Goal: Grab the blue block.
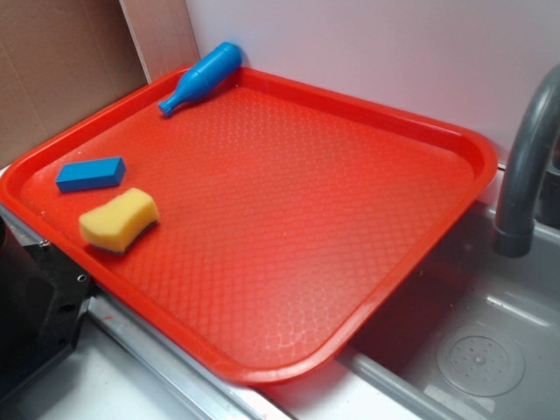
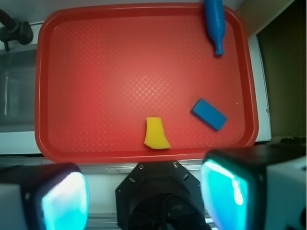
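white wall panels backed the scene, with brown cardboard at one corner and a grey sink basin (image 1: 490,350) with a dark curved faucet (image 1: 525,175) beside the work area. a red plastic tray (image 1: 306,219), rectangular with rounded corners, a raised rim and a fine diamond-embossed floor, spanned the sink edge.

the blue block (image 1: 91,173) was a small flat rectangular brick, solid blue, smooth-faced with crisp edges. it lay flat on the tray floor near one corner, set at a slant to the rim, touching nothing. just beside it, apart, lay a yellow sponge (image 1: 119,219), porous, with a pinched, wavy outline. a blue bottle-shaped toy (image 1: 201,77), smooth, with a narrow neck, lay on its side against the far rim, well apart from the block.

in the wrist view the claw (image 2: 144,199) stood off the tray's near edge, its two fingers (image 2: 64,201) spread wide apart, pads glowing cyan, holding nothing. the block (image 2: 209,114) sat nearer the right-hand finger.
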{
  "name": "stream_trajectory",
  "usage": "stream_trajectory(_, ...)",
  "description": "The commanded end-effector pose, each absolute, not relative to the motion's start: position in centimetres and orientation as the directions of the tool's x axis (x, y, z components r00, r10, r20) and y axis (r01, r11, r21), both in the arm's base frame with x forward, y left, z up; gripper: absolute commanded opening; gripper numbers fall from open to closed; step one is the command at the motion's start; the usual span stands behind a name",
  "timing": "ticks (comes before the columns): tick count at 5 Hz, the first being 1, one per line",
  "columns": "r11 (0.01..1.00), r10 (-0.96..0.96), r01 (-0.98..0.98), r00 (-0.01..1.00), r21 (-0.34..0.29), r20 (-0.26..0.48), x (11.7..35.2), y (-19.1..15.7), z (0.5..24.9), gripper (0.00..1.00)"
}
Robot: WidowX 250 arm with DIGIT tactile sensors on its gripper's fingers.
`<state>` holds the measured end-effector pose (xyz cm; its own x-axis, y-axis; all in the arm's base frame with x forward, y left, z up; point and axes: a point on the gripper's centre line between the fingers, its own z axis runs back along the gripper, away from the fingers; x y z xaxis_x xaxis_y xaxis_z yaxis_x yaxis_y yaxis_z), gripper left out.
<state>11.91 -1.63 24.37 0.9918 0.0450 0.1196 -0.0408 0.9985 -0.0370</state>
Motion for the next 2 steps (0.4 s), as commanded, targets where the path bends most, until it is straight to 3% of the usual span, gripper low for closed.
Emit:
stream_trajectory(1,0.998,0.045,-0.041,0.992,-0.037,0.12,11.9,-1.6,24.4,1.0)
stream_trajectory(2,0.985,-0.171,0.17,0.981,0.018,0.088,15.0,1.1,19.4,1.0)
